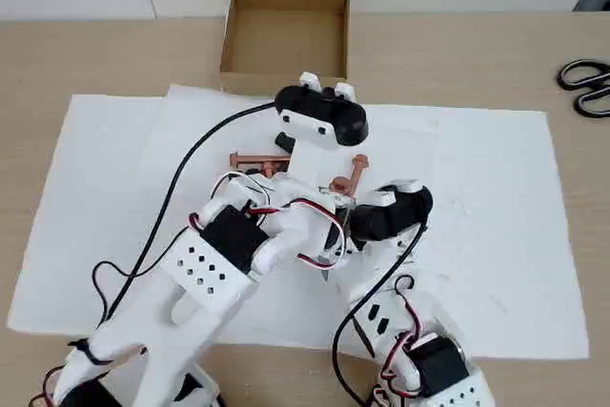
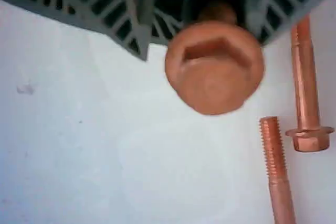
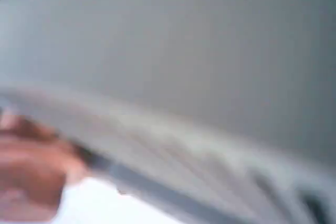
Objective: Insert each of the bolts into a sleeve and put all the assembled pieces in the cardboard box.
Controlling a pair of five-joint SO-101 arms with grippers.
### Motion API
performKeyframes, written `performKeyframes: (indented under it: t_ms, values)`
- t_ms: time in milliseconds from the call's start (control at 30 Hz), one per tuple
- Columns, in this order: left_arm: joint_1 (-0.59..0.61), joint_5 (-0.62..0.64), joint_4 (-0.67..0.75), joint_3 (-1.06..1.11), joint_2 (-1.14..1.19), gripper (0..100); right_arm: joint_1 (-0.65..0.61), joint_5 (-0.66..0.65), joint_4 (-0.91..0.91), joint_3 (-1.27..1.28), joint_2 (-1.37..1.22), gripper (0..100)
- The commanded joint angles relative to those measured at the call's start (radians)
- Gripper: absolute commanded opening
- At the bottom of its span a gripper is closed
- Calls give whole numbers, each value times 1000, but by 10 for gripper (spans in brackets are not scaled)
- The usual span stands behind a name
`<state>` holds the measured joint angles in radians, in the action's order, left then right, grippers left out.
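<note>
In your right end effector (image 2: 205, 40), clenched tight, sits a bolt (image 2: 214, 69); it looks hard and slippery, so hold its stem.

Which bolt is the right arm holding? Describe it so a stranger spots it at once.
Start at the white sheet on the table in front of the cardboard box. Over it, the right arm's grey ribbed fingers clamp one copper bolt. Its round head faces the left wrist camera, while two neighbouring bolts lie flat on the sheet.
</note>
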<state>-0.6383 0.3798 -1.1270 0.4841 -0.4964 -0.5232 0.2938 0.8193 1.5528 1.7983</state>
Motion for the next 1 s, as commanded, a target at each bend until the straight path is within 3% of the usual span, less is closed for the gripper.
performKeyframes:
  t_ms: [0,300,500,633,833,967]
  values:
    - [0,-11,12,-7,-23,124,-8,0,-25,-15,16,4]
    - [86,40,38,-8,-31,326,-8,0,-24,-15,16,4]
    - [138,43,34,-39,-32,334,-4,0,-24,-15,16,4]
    - [310,44,-11,-97,-32,334,27,-2,-30,-25,16,4]
    - [695,41,-15,-173,-28,334,116,-84,-31,-100,12,2]
    - [779,-21,-81,-171,-21,334,196,-183,-77,-155,-7,2]
